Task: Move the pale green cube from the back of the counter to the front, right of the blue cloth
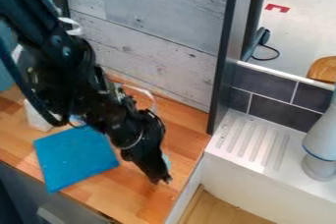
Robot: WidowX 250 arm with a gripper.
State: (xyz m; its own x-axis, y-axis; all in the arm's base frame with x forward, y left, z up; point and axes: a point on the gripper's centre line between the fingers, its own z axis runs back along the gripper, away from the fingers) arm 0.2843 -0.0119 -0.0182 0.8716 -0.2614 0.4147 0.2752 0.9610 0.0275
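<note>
The black gripper (161,177) hangs low over the wooden counter (138,196), tilted down and to the right, near the counter's right part. Just behind its right side a small light-blue thing (166,161) peeks out, mostly hidden; whether the two touch I cannot tell. Left of the gripper a flat blue square (75,156) lies on the wood, apart from the gripper, with the arm passing over its upper right corner. A white object (36,116) stands behind the blue square, partly covered by the arm.
Grey wooden boards (151,31) form the back wall, ending at a dark upright post (226,56). To the right is a white ribbed drainboard (253,142), with a white and grey rounded object (321,144) on it. Dark tiles (279,112) rise behind.
</note>
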